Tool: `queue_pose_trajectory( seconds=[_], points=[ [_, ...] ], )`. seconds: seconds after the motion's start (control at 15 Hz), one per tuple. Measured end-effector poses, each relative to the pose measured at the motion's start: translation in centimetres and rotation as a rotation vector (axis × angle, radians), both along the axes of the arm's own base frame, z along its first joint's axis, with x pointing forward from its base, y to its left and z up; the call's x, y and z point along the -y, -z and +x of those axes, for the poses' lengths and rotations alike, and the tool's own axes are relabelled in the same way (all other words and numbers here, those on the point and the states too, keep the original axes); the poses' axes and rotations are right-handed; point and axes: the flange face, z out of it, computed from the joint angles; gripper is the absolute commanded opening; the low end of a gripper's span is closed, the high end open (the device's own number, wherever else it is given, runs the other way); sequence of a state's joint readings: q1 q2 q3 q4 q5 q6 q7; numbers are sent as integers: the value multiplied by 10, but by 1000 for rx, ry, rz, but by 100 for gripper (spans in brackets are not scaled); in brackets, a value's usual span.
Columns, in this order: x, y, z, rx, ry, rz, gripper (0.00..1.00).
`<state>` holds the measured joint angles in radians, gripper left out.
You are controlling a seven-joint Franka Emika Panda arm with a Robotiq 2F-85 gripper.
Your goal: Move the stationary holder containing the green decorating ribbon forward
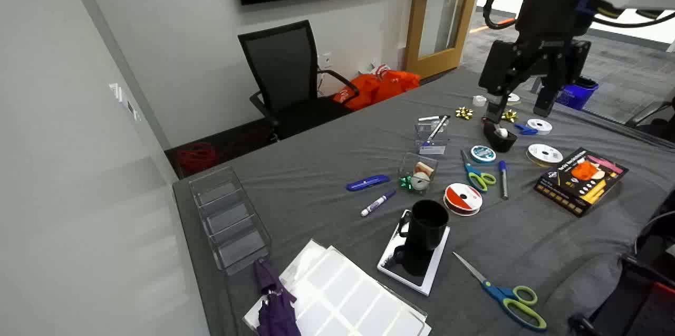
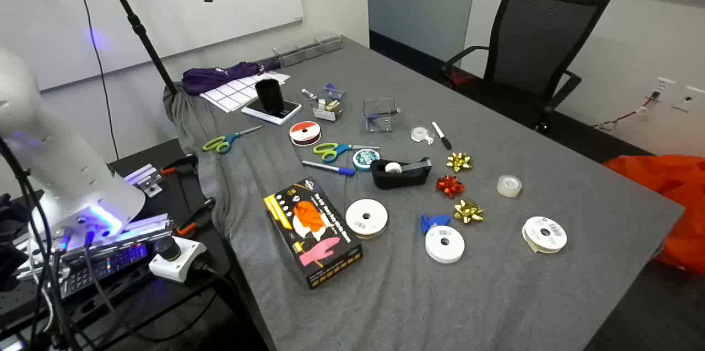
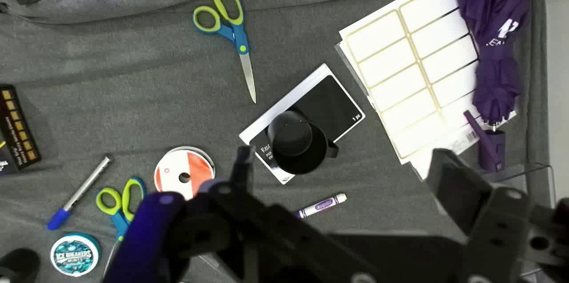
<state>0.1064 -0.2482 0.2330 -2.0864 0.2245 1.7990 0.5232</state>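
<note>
The clear stationery holder stands on the grey table with a shiny green ribbon bow and a white roll inside. The holder also shows in an exterior view, where I cannot make out the green bow. In the wrist view the gripper's own body covers the holder's place. My gripper is open and high above the table. In the wrist view its two fingers are wide apart with nothing between them.
A second clear holder with pens stands close by. A black mug sits on a white-edged box. A red-white ribbon spool, scissors, purple marker and blue cutter surround the holder. A glove box lies farther off.
</note>
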Motion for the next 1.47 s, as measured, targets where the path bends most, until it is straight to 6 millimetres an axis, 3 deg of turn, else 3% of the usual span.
queue_pose_trajectory(
  seconds=[0.4,0.73,1.47],
  points=[
    [1,2,2,11,21,2,100],
    [5,15,16,83,88,22,100],
    [45,98,83,249,435,21,100]
  ],
)
